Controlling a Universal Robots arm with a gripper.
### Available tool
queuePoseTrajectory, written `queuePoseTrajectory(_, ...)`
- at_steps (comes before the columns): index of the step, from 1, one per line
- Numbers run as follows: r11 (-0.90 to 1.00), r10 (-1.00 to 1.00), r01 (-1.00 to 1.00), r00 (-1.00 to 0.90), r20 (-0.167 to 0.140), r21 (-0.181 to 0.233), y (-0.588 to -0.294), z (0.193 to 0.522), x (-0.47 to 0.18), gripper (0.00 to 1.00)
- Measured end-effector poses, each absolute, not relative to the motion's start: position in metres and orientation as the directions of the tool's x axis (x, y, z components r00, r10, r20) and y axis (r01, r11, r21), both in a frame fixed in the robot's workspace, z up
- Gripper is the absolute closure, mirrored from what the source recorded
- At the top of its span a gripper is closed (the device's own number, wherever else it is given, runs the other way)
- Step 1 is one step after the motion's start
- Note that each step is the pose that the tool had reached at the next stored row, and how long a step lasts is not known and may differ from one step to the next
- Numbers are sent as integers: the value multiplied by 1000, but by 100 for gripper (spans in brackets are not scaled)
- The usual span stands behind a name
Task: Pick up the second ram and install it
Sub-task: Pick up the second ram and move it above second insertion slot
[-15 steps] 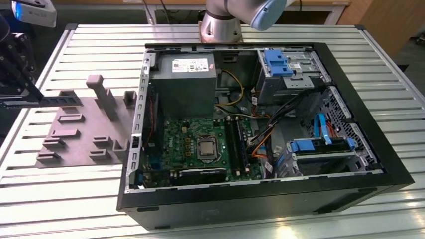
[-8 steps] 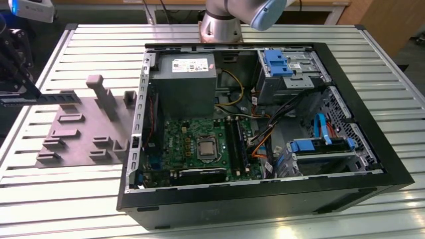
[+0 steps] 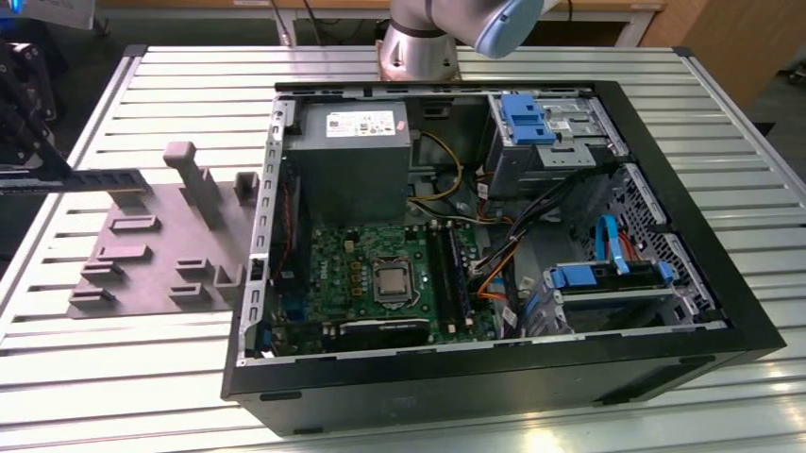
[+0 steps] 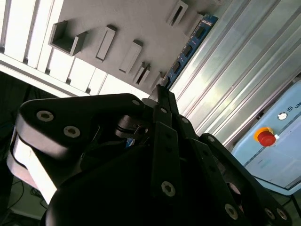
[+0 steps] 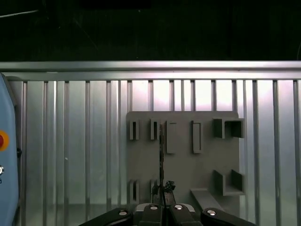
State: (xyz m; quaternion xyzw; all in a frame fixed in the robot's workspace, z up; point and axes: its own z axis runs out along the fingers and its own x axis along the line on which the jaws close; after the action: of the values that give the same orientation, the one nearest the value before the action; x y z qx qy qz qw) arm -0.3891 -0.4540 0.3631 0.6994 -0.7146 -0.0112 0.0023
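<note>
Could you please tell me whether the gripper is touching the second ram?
Touching. In the second wrist view the gripper clamps one end of the second ram, which juts out from its tips.

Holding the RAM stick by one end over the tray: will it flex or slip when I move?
Probably stiff: the second ram juts straight out from the gripper, clamped at one end, with no visible sag. Likely light, being a thin board, edge-on in the first wrist view. With such a short grip, a bump could pivot it.
</note>
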Motion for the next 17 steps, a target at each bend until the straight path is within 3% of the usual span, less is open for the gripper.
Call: queuePoseTrajectory(17, 21, -1000, -1000, -22, -12, 19, -454, 385, -389, 89)
